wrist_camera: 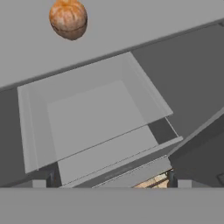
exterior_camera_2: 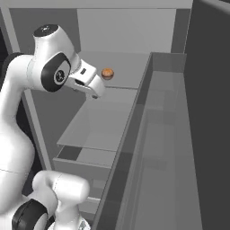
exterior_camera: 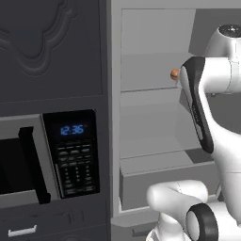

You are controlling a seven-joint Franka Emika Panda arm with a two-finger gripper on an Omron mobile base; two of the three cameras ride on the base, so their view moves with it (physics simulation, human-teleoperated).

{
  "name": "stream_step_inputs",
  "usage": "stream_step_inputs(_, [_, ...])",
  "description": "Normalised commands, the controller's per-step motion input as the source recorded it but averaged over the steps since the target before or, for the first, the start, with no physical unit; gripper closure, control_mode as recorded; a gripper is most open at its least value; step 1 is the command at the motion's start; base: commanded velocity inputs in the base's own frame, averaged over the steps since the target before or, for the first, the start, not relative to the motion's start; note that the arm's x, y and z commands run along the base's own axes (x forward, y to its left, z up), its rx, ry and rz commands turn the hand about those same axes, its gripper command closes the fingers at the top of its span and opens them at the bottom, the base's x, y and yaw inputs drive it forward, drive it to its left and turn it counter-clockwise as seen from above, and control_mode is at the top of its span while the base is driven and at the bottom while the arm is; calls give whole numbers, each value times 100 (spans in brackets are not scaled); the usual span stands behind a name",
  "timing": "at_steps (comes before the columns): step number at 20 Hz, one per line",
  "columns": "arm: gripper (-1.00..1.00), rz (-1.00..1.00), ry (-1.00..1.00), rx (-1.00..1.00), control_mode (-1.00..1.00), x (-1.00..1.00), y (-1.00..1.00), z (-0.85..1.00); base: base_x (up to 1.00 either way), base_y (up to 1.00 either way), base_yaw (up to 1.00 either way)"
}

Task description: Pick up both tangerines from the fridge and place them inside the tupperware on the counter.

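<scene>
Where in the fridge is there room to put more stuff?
The upper shelf is bare except for one tangerine near its front edge, with the robot's fingers close by, so that corner is crowded. The shelf below looks bare from its front edge to the back wall. The drawer underneath also looks bare.

Left base view: set behind the arm on its left, facing forward into the open fridge (exterior_camera: 155, 117), with the microwave (exterior_camera: 52, 155) close at its left. Right base view: set behind the arm on its right, looking along the open fridge door (exterior_camera_2: 166, 148) into the same shelves. Both share the upper shelf carrying one tangerine (exterior_camera_2: 107, 73). Hand view: close, looking down past that shelf's front edge onto the lower shelves and drawer (wrist_camera: 100, 118); the tangerine sits near its top edge.
</scene>
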Motion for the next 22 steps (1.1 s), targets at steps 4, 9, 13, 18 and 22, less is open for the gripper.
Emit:
stream_step_inputs(4, [-100, 0, 0, 0, -100, 50, -8, 0, 0, 0, 0])
stream_step_inputs(9, [-100, 0, 0, 0, -100, 49, -1, 0, 0, 0, 0])
stream_step_inputs(13, [-100, 0, 0, 0, -100, 50, -1, 0, 0, 0, 0])
stream_step_inputs(18, [-100, 0, 0, 0, -100, 46, -4, 0, 0, 0, 0])
stream_step_inputs(22, [-100, 0, 0, 0, -100, 44, -4, 0, 0, 0, 0])
